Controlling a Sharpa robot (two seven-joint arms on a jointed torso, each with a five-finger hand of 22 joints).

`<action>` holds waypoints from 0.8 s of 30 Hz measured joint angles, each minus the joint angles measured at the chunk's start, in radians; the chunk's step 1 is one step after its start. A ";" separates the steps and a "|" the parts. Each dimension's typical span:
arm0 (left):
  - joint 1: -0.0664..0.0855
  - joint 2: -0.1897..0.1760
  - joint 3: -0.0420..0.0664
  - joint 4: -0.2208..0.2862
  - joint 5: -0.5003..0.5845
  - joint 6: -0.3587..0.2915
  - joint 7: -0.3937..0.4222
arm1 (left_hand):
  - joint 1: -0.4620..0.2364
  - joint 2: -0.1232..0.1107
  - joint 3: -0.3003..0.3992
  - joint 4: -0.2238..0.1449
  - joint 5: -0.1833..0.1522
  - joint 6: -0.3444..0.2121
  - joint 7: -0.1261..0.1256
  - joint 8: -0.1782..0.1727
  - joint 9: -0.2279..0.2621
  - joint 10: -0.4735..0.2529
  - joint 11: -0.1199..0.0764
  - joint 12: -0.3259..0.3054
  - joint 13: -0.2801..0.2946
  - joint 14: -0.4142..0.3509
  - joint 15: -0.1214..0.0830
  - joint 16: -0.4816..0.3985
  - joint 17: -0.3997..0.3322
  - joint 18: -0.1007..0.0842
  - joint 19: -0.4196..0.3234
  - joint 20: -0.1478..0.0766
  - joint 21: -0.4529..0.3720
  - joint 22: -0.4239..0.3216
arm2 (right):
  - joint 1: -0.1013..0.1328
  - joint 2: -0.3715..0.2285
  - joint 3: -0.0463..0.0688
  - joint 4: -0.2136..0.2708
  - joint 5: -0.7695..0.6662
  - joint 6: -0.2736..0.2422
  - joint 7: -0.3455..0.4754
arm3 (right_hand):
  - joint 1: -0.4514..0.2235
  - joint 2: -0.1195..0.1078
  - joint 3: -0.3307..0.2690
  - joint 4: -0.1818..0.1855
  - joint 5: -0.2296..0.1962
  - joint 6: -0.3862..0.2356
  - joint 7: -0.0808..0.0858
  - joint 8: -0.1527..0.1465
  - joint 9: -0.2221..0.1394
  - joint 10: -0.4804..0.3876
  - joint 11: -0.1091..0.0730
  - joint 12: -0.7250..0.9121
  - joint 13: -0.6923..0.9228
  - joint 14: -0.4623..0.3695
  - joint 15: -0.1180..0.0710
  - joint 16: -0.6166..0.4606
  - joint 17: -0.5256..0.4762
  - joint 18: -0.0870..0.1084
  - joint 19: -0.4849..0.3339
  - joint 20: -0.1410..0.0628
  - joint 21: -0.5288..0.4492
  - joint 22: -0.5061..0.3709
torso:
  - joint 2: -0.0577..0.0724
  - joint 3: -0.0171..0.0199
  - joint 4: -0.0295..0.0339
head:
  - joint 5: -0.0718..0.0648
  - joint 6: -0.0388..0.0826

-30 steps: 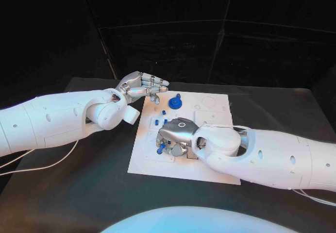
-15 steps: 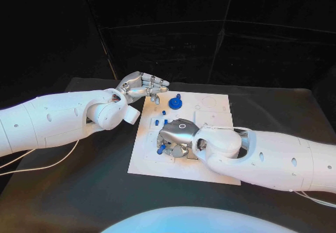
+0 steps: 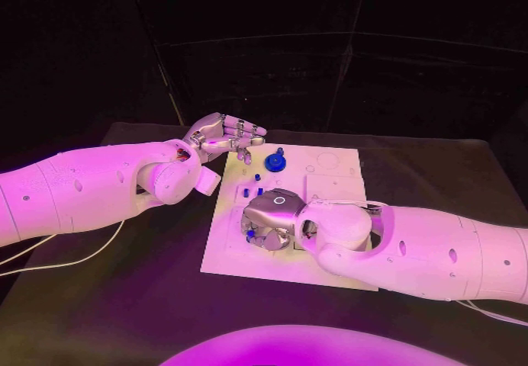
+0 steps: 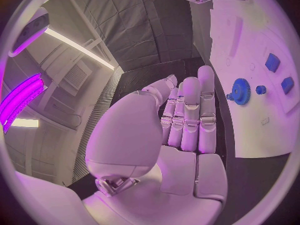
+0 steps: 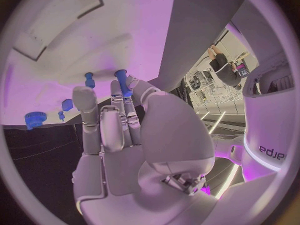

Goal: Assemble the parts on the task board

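The white task board [image 3: 336, 179] lies in the middle of the black table. My right hand [image 3: 272, 219] hovers low over the board's near-left part and pinches a blue peg [image 5: 122, 83] between thumb and fingers; a bit of that peg [image 3: 251, 232] shows under the hand. A blue gear [image 3: 275, 162] stands near the board's far edge, with small blue blocks [image 3: 253, 191] between it and my right hand. My left hand [image 3: 226, 137] hangs beside the board's far-left corner, fingers side by side, holding nothing. The left wrist view shows the gear [image 4: 240, 91] and blocks [image 4: 272, 62].
Other blue pieces [image 5: 67, 104] sit on the board [image 5: 75, 40] beyond my right fingertips. My right forearm [image 3: 429, 248] lies across the board's near-right corner. Bare black table [image 3: 132, 305] surrounds the board.
My right hand has shifted a little left, hiding more of the blue peg. The left hand has stayed put.
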 measured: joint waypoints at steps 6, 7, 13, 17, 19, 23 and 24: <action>0.000 0.000 0.000 0.000 0.000 0.000 0.000 | 0.000 0.000 0.000 0.000 0.000 0.000 0.000 0.000 0.000 0.000 0.000 0.000 0.000 0.000 0.000 0.000 0.000 0.000 0.000 0.000 0.000 0.000 | -0.002 0.004 0.000 -0.001 0.000 -0.004 -0.001 | -0.024 -0.023 -0.013 0.013 0.001 -0.035 0.019 -0.024 -0.012 -0.044 0.022 -0.038 -0.011 -0.001 0.009 0.000 0.001 0.000 -0.007 0.007 -0.004 -0.007 | 0.000 -0.0001 0.0002 | 0.000 -0.001; 0.000 0.000 0.000 0.000 0.000 0.000 0.000 | 0.000 0.000 0.000 0.000 0.000 0.000 0.000 0.000 0.000 0.000 0.000 0.000 0.000 0.000 0.000 0.000 0.000 0.000 0.000 0.000 0.000 0.000 | -0.002 0.005 0.000 -0.001 0.001 -0.005 -0.001 | -0.027 -0.026 -0.015 0.015 0.001 -0.038 0.022 -0.028 -0.014 -0.049 0.027 -0.040 -0.011 0.000 0.011 0.000 0.001 0.000 -0.007 0.007 -0.004 -0.007 | 0.000 -0.0002 0.0002 | 0.000 -0.001; 0.000 -0.001 0.000 0.000 0.000 0.000 -0.001 | 0.000 0.000 0.000 0.000 0.000 0.000 0.000 0.000 0.000 0.000 0.000 0.000 0.000 0.000 0.000 0.000 0.000 0.000 0.000 0.000 0.000 0.000 | -0.003 0.005 0.000 -0.001 0.004 -0.019 0.001 | -0.033 -0.033 -0.022 0.023 0.001 -0.060 0.026 -0.038 -0.018 -0.082 0.034 -0.054 -0.014 0.000 0.018 0.000 0.001 0.000 -0.013 0.013 -0.008 -0.012 | 0.000 -0.0003 0.0003 | 0.001 -0.001; 0.000 -0.001 0.000 0.000 0.000 0.001 -0.001 | 0.000 0.000 -0.003 -0.003 0.000 0.000 0.000 0.000 0.000 -0.004 -0.004 0.000 0.000 0.000 0.000 0.000 0.000 0.000 0.000 0.000 0.000 -0.001 | -0.004 0.004 0.000 -0.001 0.006 -0.033 0.002 | -0.036 -0.035 -0.035 0.024 0.001 -0.102 0.027 -0.038 -0.022 -0.133 0.042 -0.068 -0.016 0.000 0.025 0.000 -0.001 0.000 -0.022 0.022 -0.019 -0.024 | 0.000 -0.0002 0.0003 | 0.001 -0.001; 0.000 -0.002 0.000 0.000 0.000 0.001 -0.001 | 0.000 0.000 -0.003 -0.003 0.000 0.000 0.000 0.000 0.000 -0.004 -0.004 0.000 0.000 0.000 0.000 0.000 0.000 0.000 0.000 0.000 0.000 -0.001 | -0.004 0.002 0.000 0.000 0.009 -0.043 0.003 | -0.036 -0.035 -0.042 0.025 0.001 -0.108 0.027 -0.038 -0.022 -0.154 0.045 -0.068 -0.016 0.000 0.025 -0.008 -0.012 0.000 -0.027 0.027 -0.029 -0.039 | 0.000 -0.0001 0.0002 | 0.001 -0.001; 0.000 -0.002 0.000 0.000 0.000 0.002 -0.002 | 0.000 0.000 -0.003 -0.003 0.000 0.000 0.000 0.000 0.000 -0.004 -0.004 0.000 0.000 0.000 0.000 0.000 0.000 0.000 0.000 0.000 0.000 -0.001 | -0.005 -0.005 0.000 0.005 0.020 -0.072 0.006 | -0.041 -0.041 -0.070 0.028 0.001 -0.130 0.027 -0.038 -0.022 -0.192 0.048 -0.068 -0.016 -0.003 0.029 -0.025 -0.038 0.000 -0.052 0.032 -0.056 -0.080 | 0.000 0.0001 0.0002 | 0.001 0.001; 0.000 -0.003 0.000 0.000 0.000 0.002 -0.002 | 0.000 0.000 -0.003 -0.003 0.000 0.000 0.000 0.000 0.000 -0.004 -0.004 0.000 0.000 0.000 0.000 0.000 0.000 0.000 0.000 0.000 0.000 -0.001 | -0.005 -0.007 0.000 0.007 0.023 -0.080 0.008 | -0.037 -0.045 -0.080 0.029 0.001 -0.148 0.025 -0.038 -0.022 -0.208 0.048 -0.068 -0.016 0.000 0.032 -0.033 -0.048 0.000 -0.063 0.033 -0.068 -0.100 | 0.000 0.0002 0.0001 | 0.001 0.002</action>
